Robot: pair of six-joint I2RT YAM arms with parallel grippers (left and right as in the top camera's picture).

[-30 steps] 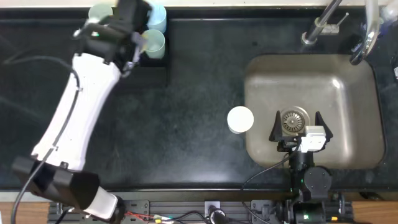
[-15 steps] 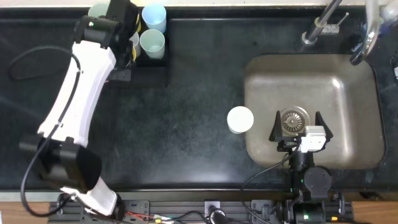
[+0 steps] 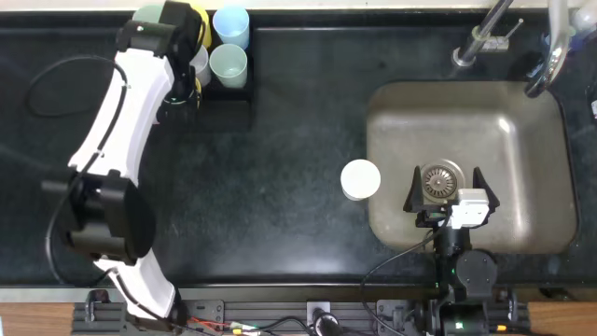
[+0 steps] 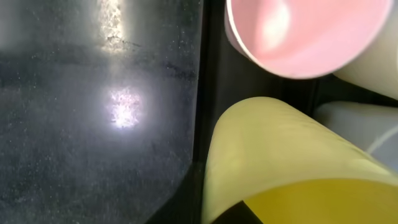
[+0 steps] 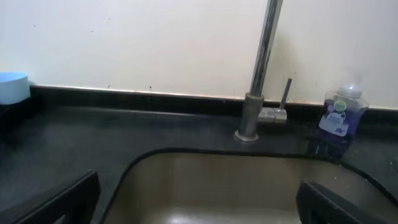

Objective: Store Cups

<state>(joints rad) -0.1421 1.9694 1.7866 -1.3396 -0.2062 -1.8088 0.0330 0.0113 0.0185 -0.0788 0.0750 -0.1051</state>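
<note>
Your left gripper (image 3: 187, 28): closed on the yellow cup (image 4: 280, 155). The cup crowds the wrist view, with a dark sliver of finger at its lip. It hangs at the front edge of the black rack (image 3: 229, 107), at the back of the counter (image 3: 280, 187).

Close by it in the left wrist view: a pink cup (image 4: 311, 31) mouth-on, and a cream cup (image 4: 379, 62) touching the pink one's side. Whether the yellow cup touches either, you cannot tell.

From above, a blue cup (image 3: 230, 25) and a pale green cup (image 3: 229, 63) stand upright in the rack, one behind the other, just right of the gripper.

Your right gripper (image 3: 446, 189): jaws spread wide, nothing between them, above the sink (image 3: 522, 103).

A white cup (image 3: 360, 179) stands alone on the counter, just outside the sink's left rim and well apart from the rack.

Beyond the sink: a faucet (image 5: 261, 68) and a soap bottle (image 5: 341, 115) at the wall.
</note>
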